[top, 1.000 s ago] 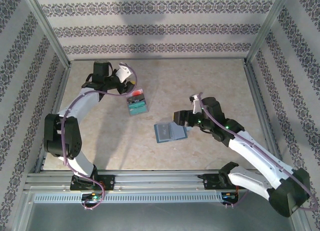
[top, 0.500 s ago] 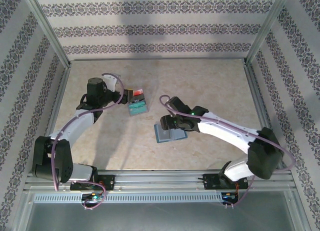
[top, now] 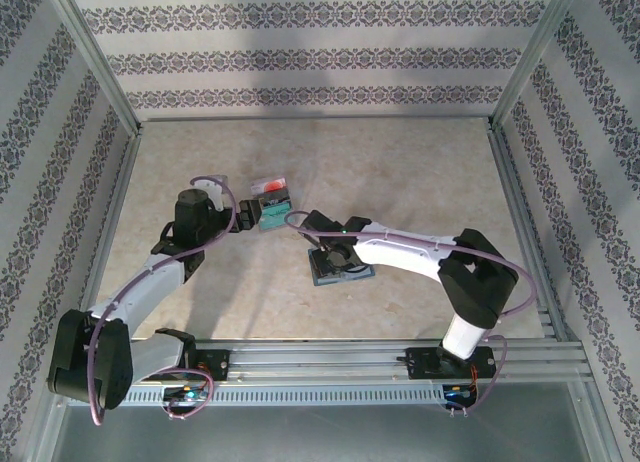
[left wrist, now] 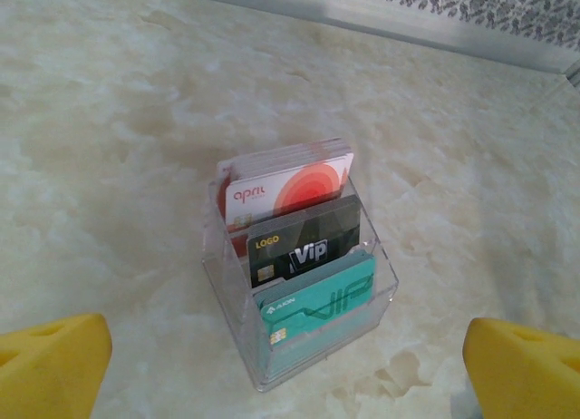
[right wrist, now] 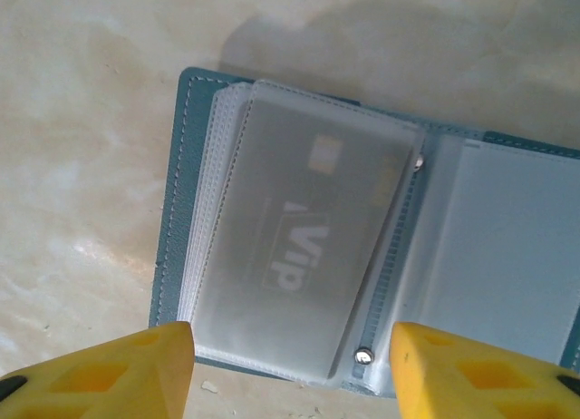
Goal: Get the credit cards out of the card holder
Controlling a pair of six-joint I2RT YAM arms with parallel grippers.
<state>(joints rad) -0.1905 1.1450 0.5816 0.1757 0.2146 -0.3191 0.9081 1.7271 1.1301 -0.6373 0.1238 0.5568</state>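
White-red card [left wrist: 288, 190] reads "april"; black card [left wrist: 306, 245] "LOGO", "VIP".

Top external camera: high over the near edge, looking steeply down across the whole table [top: 420, 162]. Left wrist camera: oblique, close on a clear card stand [left wrist: 227, 283]. Right wrist camera: straight down, very near the card holder [right wrist: 172, 210]. The overhead view takes in both.

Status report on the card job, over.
Left gripper open, facing clear stand with three stacks of cards. Right gripper open above open card holder; VIP card in sleeve. Nothing blocking.
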